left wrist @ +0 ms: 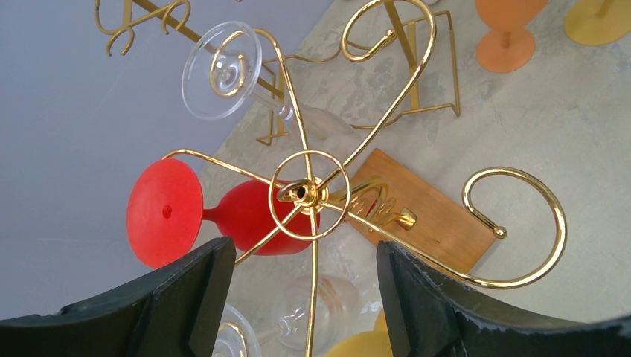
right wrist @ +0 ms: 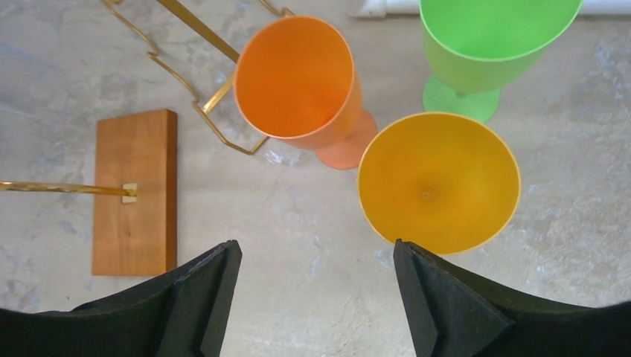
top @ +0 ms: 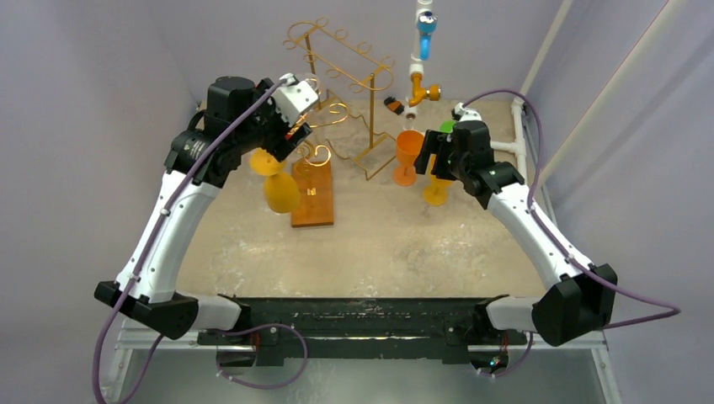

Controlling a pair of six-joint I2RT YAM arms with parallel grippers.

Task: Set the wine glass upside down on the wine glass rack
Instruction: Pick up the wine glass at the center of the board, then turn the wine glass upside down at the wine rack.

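A gold wire wine glass rack (top: 316,156) on a wooden base (top: 312,195) stands left of centre. A yellow wine glass (top: 280,190) hangs upside down from it. From the left wrist, the rack's hub (left wrist: 301,192) shows with a red glass (left wrist: 238,217) and clear glasses (left wrist: 223,71) hung on its arms, and a yellow bowl (left wrist: 364,346) at the bottom edge. My left gripper (top: 296,136) (left wrist: 305,297) is open just above the rack, holding nothing. My right gripper (top: 434,162) (right wrist: 316,297) is open over the table beside an upright yellow glass (right wrist: 439,182).
An upright orange glass (top: 408,156) (right wrist: 298,78) and a green glass (top: 446,127) (right wrist: 484,44) stand by the right gripper. A taller gold rack (top: 341,59) stands at the back. White pipework with a blue and orange fitting (top: 425,50) rises at the back right.
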